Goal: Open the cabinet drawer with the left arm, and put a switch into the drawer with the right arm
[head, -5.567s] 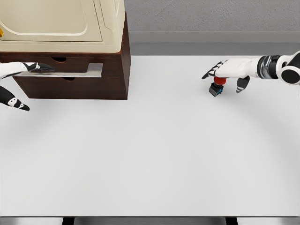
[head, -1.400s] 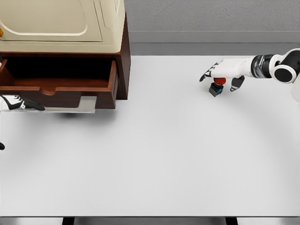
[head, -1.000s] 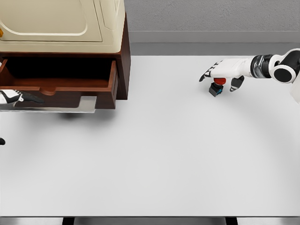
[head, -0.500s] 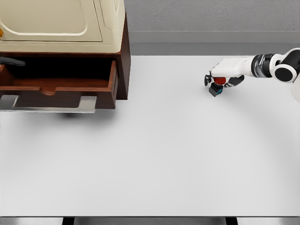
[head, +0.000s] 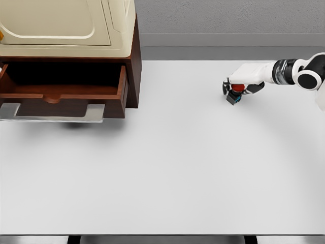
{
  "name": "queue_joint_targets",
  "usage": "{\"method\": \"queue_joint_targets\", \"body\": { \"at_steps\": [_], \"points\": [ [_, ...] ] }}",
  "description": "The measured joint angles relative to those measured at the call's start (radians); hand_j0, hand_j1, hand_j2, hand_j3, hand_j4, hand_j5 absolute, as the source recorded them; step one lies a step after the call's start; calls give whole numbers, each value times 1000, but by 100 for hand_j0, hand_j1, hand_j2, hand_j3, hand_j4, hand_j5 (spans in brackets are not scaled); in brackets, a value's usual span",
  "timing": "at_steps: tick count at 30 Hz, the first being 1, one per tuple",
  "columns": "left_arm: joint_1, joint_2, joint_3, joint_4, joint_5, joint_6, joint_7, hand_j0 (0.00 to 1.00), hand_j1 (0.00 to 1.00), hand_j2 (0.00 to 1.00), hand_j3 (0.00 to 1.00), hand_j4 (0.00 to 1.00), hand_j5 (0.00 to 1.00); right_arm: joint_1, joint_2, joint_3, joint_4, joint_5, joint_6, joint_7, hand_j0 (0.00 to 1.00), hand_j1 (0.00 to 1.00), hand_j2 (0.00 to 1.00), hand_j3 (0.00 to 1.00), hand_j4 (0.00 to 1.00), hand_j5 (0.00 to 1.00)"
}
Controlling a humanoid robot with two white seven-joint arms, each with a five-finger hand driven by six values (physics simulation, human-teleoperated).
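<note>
The brown cabinet (head: 133,76) stands at the table's back left, its top drawer (head: 66,96) pulled out, with a grey handle (head: 51,114) along its front. What shows of the drawer's inside is empty. The switch (head: 235,94), a small black and blue block with a red button, sits on the table at the far right. My right hand (head: 237,87) reaches in from the right edge, its fingers curled around the switch. My left arm is out of view.
A cream appliance (head: 66,25) sits on top of the cabinet. The white table (head: 167,168) stretches wide between the drawer and the switch. A grey wall runs behind it.
My left hand pulled the drawer out, let go of the handle and withdrew out of view. My right hand's spread fingers have closed around the switch.
</note>
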Motion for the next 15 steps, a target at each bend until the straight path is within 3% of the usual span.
{"method": "queue_joint_targets", "body": {
  "at_steps": [4, 6, 15],
  "points": [
    [0, 0, 0, 1, 1, 0, 0, 100, 100, 100, 100, 100, 100, 0, -1, 0, 0, -1, -1, 0, 47, 47, 47, 47, 47, 47],
    [2, -2, -1, 7, 0, 0, 0, 100, 100, 100, 100, 100, 100, 0, -1, -1, 0, -2, -1, 0, 41, 41, 41, 41, 41, 41],
    [2, -7, -1, 6, -4, 0, 0, 100, 100, 100, 100, 100, 100, -2, 0, -43, -7, -18, -1, 0, 37, 37, 37, 37, 37, 37]
  ]
}}
